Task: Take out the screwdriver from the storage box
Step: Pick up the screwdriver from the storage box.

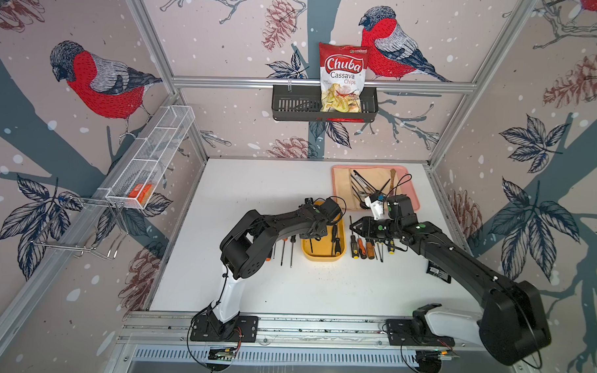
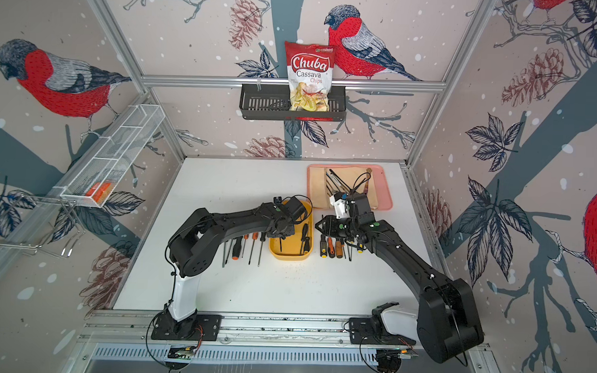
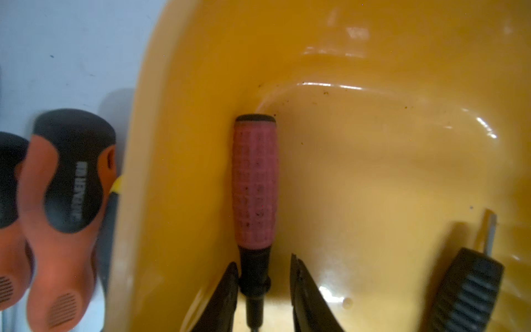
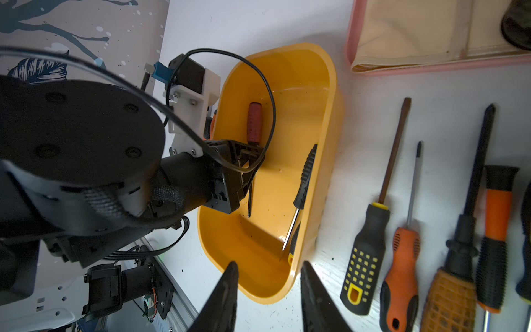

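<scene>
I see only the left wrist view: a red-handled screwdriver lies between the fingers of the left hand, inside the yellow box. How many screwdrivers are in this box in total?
Observer: Three. The right wrist view shows the red-handled screwdriver along one wall of the storage box and two black-handled screwdrivers along the opposite wall.
Operator: And where is the right hand?
Observer: The right hand hangs open and empty just outside the box, on its right side.
Operator: What is below it?
Observer: In both top views, a row of screwdrivers on the table, parallel to the box.
</scene>
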Action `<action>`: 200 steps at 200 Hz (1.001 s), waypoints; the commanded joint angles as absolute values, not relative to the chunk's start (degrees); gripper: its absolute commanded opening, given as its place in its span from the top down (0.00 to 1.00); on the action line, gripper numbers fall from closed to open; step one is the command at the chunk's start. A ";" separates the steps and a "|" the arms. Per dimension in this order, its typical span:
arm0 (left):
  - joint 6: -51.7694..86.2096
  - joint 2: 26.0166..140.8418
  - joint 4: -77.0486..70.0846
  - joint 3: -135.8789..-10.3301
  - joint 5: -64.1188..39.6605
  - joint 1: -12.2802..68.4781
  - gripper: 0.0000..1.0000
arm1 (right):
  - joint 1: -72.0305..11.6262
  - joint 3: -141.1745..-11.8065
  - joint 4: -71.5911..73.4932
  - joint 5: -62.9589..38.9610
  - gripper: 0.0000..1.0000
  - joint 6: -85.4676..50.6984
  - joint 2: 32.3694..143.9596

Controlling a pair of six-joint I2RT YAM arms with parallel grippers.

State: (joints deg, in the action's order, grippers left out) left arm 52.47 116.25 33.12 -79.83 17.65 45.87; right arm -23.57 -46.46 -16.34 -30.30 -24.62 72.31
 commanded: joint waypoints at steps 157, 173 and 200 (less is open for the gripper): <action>46.09 106.22 32.84 -78.51 12.12 45.31 0.97 | -22.89 -45.04 -15.49 -31.38 0.63 -26.57 69.04; 44.91 104.05 33.47 -78.28 11.66 45.14 0.98 | -23.23 -45.14 -15.25 -31.40 0.63 -26.90 69.31; 42.10 99.90 33.57 -76.48 10.22 44.24 0.98 | -24.72 -46.04 -14.17 -31.11 0.63 -27.89 70.11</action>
State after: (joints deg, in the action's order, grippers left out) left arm 45.69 102.85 32.21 -77.73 11.55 45.10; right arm -23.59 -45.17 -16.43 -30.37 -26.96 69.56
